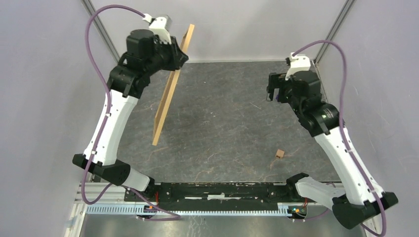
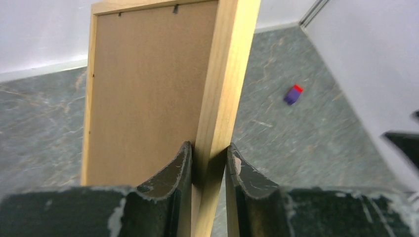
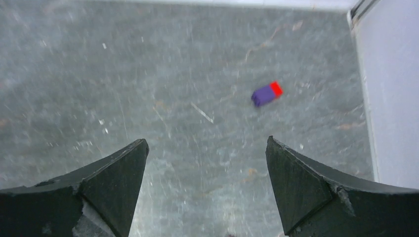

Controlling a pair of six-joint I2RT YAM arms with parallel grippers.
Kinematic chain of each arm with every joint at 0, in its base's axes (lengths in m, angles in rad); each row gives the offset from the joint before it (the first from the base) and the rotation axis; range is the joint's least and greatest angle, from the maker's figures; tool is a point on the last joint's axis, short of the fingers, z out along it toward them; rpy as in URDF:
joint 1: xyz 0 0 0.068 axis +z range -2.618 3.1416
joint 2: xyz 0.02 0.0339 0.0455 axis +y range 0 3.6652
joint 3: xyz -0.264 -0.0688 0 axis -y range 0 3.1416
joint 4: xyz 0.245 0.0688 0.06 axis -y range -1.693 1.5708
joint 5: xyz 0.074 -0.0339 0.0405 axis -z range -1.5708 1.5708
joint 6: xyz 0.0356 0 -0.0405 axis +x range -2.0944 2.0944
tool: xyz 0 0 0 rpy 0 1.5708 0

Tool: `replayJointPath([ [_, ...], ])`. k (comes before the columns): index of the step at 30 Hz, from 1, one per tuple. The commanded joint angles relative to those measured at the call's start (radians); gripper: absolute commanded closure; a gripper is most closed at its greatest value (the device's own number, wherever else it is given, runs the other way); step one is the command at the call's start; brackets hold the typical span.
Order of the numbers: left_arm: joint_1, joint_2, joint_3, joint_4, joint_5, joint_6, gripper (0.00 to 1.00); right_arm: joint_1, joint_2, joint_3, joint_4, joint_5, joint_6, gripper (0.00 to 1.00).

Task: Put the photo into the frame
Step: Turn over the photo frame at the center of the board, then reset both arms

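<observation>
Tabletop (image 1: 222,123) is the largest item: dark grey, marbled and hard, so anything dropped lands without cushioning.

Next in size, the frame (image 1: 165,103) stands on edge at the far left, tilted, with its upper end toward the far wall. The left gripper (image 1: 179,55) is clamped across one light wood rail, with a finger on each face (the left wrist view shows the brown backing panel (image 2: 148,89) seated inside the rails). Whether the lower end touches the tabletop cannot be told.

Hazard: the grip sits near one end of a long rail, so the free length acts as a lever. A quick wrist turn is likely to let the rail pivot or slide between the pads, and the frame then falls flat.

The photo is not visible in any view. Hazard: with the backing panel seated, it cannot be confirmed whether the photo is inside.

The right gripper (image 1: 274,91) hovers over the far right with its jaws wide apart and empty. Hazard: it gives the frame no second support.

The purple block (image 3: 267,94) lies far right and the brown scrap (image 1: 280,153) near right. Hazard: a frame laid on either one rocks.
</observation>
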Motion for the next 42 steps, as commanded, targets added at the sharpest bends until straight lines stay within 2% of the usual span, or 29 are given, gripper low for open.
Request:
replayJointPath([
  [1,0.11,0.015,0.089,0.082,0.286,-0.317,0.98,0.001,0.014,-0.064,0.041,-0.029,0.005,0.06],
  [3,0.118,0.052,0.199,0.043,0.272,-0.325,0.98,0.001,0.032,-0.123,0.092,-0.093,0.02,0.06],
  [7,0.143,0.117,0.384,-0.012,0.28,-0.359,0.98,0.001,0.091,-0.224,0.208,-0.343,0.072,0.08],
  [11,0.181,0.112,0.375,-0.007,0.289,-0.406,0.98,0.003,0.129,-0.287,0.3,-0.476,0.108,0.08],
  [13,0.219,0.067,0.237,0.071,0.337,-0.455,0.98,0.002,0.144,-0.291,0.297,-0.491,0.104,0.08],
  [16,0.307,-0.003,-0.056,0.287,0.469,-0.593,0.98,0.002,0.148,-0.298,0.282,-0.486,0.093,0.08],
  [19,0.4,-0.018,-0.28,0.46,0.563,-0.709,0.98,0.003,0.138,-0.317,0.281,-0.485,0.084,0.08],
  [22,0.546,-0.042,-0.506,0.683,0.665,-0.846,0.98,0.002,0.136,-0.335,0.274,-0.482,0.075,0.08],
  [26,0.695,-0.028,-0.665,0.597,0.674,-0.724,0.98,0.003,0.136,-0.358,0.267,-0.482,0.061,0.08],
  [28,0.762,-0.025,-0.788,0.668,0.698,-0.697,0.98,0.003,0.136,-0.367,0.262,-0.483,0.049,0.08],
  [29,0.813,0.05,-0.782,0.49,0.647,-0.379,0.96,0.002,0.123,-0.402,0.279,-0.517,0.029,0.06],
  [30,0.815,0.067,-0.774,0.423,0.59,-0.31,0.92,0.003,0.119,-0.413,0.284,-0.525,0.028,0.06],
  [32,0.82,0.076,-0.784,0.378,0.488,-0.255,0.79,0.002,0.116,-0.425,0.272,-0.536,0.008,0.05],
  [35,0.822,0.079,-0.757,0.32,0.338,-0.197,0.66,0.003,0.087,-0.438,0.235,-0.463,-0.038,0.04],
  [36,0.821,0.079,-0.735,0.299,0.299,-0.188,0.56,0.003,0.076,-0.437,0.21,-0.424,-0.054,0.02],
  [39,0.81,0.042,-0.681,0.241,0.18,-0.191,0.46,0.003,0.032,-0.424,0.127,-0.322,-0.089,0.02],
  [42,0.746,-0.049,-0.691,0.239,0.006,-0.227,0.26,0.002,-0.032,-0.44,0.099,-0.243,-0.105,0.02],
])
